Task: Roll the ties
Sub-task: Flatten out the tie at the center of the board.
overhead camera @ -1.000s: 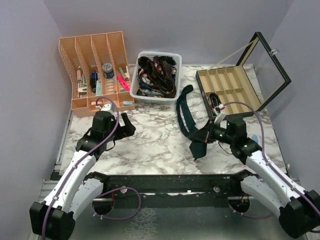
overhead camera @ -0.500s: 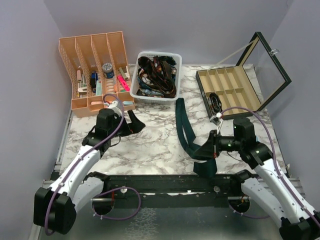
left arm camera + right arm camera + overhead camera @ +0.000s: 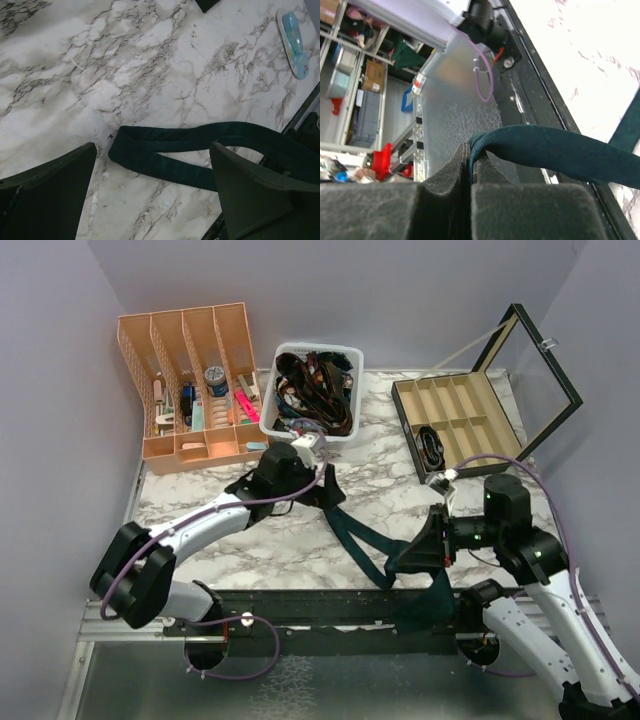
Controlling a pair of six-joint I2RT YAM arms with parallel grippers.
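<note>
The marble worktop (image 3: 200, 515) is the biggest thing here, with bare stone between the two end effectors and out to the left one's outer side. Beyond the left end effector (image 3: 330, 498) stand the orange organizer (image 3: 185, 370) and, just past its fingers, the white basket (image 3: 310, 390) heaped with more ties. The open box (image 3: 460, 420) lies beyond the right end effector (image 3: 428, 545). The tie (image 3: 358, 540) runs as a dark teal band from under the left end effector across to the right one, and its wide end hangs past the worktop's near edge over the black rail (image 3: 300, 602). The right end effector is fully closed, pinching a fold of the tie (image 3: 555, 150) between its pads, high above that edge. The left end effector (image 3: 152, 147) stands wide open and holds nothing, hovering over the spot where the tie (image 3: 165, 156) doubles back in a flat loop on the stone. The fabric looks light, limp and probably a little slick, so it should sag and slide rather than hold a shape. A grip across the flat band near the doubled end seems the soundest place to start a roll. The hanging end could drag the tie off the edge, so working inward over the bare stone looks safer.
</note>
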